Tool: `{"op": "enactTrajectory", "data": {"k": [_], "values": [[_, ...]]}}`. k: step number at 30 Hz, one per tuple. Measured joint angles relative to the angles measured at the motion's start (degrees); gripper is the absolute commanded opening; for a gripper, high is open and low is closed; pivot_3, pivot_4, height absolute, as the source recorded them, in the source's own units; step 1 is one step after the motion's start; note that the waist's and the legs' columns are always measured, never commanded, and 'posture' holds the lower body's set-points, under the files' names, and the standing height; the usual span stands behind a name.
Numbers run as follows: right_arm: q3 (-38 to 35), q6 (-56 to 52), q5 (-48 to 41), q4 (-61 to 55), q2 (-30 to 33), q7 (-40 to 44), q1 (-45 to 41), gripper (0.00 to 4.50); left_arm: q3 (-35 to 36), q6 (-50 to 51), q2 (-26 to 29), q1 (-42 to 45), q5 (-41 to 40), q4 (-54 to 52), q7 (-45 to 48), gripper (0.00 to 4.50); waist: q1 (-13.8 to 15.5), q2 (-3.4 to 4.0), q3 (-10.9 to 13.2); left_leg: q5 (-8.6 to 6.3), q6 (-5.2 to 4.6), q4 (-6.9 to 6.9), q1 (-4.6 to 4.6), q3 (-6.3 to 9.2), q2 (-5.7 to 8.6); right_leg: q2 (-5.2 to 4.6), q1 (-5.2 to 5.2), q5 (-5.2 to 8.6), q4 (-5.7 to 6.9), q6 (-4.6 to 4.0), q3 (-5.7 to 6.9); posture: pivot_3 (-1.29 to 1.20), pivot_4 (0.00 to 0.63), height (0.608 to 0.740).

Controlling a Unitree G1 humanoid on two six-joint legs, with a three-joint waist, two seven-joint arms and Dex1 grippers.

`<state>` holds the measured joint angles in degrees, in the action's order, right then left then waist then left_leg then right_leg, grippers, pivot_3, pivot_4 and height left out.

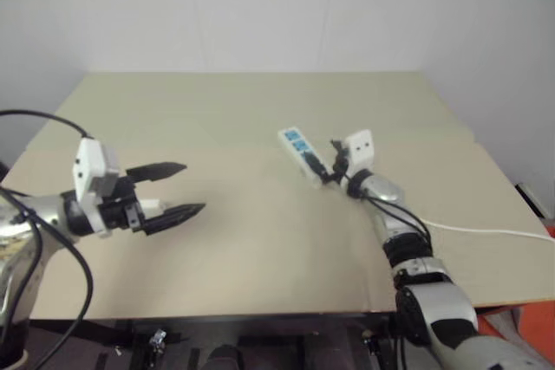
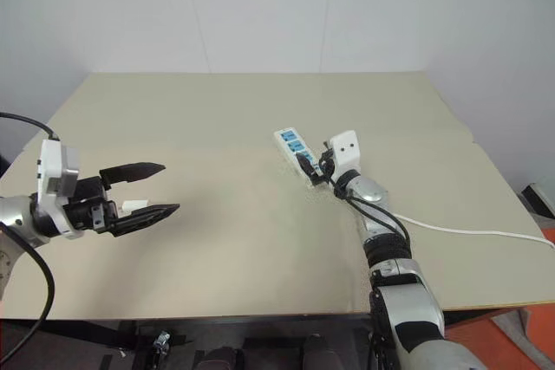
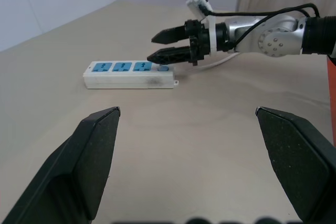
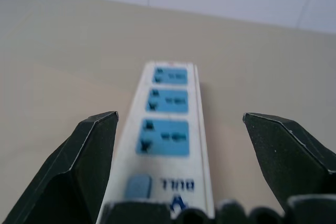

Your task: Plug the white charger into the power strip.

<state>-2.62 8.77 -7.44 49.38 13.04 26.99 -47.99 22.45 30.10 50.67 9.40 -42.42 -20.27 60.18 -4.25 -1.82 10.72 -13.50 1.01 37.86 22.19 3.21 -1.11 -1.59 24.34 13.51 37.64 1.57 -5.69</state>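
Observation:
The power strip (image 1: 298,148) lies flat right of the table's centre, a white bar with three blue socket faces (image 4: 163,137) in a row. My right gripper (image 3: 151,48) is open and points level at the strip's switch end. Its fingertips (image 4: 100,129) stand wide on either side of that end, close above it and not gripping it. My left gripper (image 1: 194,186) hovers open over the left part of the table, well apart from the strip, with nothing between its fingers (image 3: 97,135). The white charger is partly hidden by my left gripper.
The strip's thin white cord (image 1: 490,232) runs off to the right across the beige table (image 1: 217,110). A white wall stands behind the table. The table's front edge is near my arms. An orange object (image 1: 533,322) sits past the front right corner.

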Motion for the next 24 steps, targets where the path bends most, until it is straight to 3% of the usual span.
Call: {"op": "enactTrajectory", "data": {"k": [6, 24], "values": [[-0.30, 3.51, 0.63, 5.95, -1.10, 0.04, -1.52, 4.47, -0.14, -1.43, -0.06, 0.00, 0.72, 1.13, 1.30, 4.50, -1.01, 0.00, 0.00, 0.00, 0.00, 0.00, -0.08, 0.01, 0.00, 0.01, -0.05, 0.00, 0.05, 0.00, -0.01, 0.00, 0.150, 0.740], [-0.28, 3.36, 0.73, 5.92, -3.99, 1.60, -0.65, 4.47, -0.15, -2.53, -0.43, -0.70, 1.65, 2.60, 2.27, 4.50, -1.53, 0.01, 0.00, 0.00, 0.00, 0.00, -0.11, 0.05, -0.04, 0.05, -0.06, 0.00, 0.08, 0.00, 0.00, 0.00, 0.150, 0.740]]}}
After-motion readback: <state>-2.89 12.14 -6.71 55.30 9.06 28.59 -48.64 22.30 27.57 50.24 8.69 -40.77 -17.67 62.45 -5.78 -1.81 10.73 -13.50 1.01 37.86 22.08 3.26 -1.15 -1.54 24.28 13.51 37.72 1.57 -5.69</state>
